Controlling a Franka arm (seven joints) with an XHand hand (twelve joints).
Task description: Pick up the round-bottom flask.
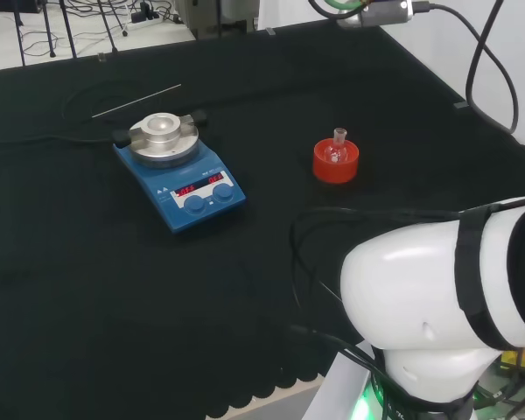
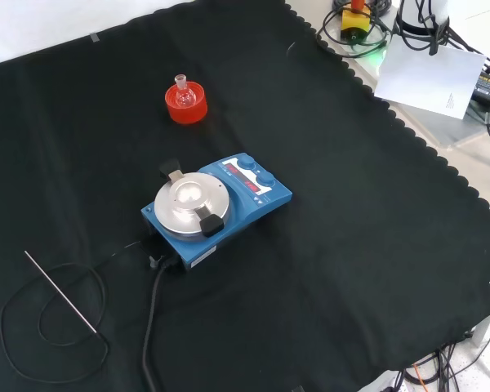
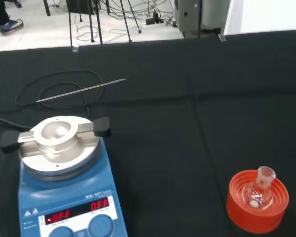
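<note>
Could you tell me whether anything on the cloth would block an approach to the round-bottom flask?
Nothing visible does. The round-bottom flask sits upright in its red stand with bare cloth all round; the blue hotplate stirrer stands apart to its left in the head view.

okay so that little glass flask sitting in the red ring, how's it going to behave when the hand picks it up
The round-bottom flask looks like thin clear glass, so probably fragile and slippery. Its small size suggests it is light. With a rounded base, it would likely roll or tip if set on the black cloth instead of back in the red ribbed stand, which is what holds it upright.
</note>
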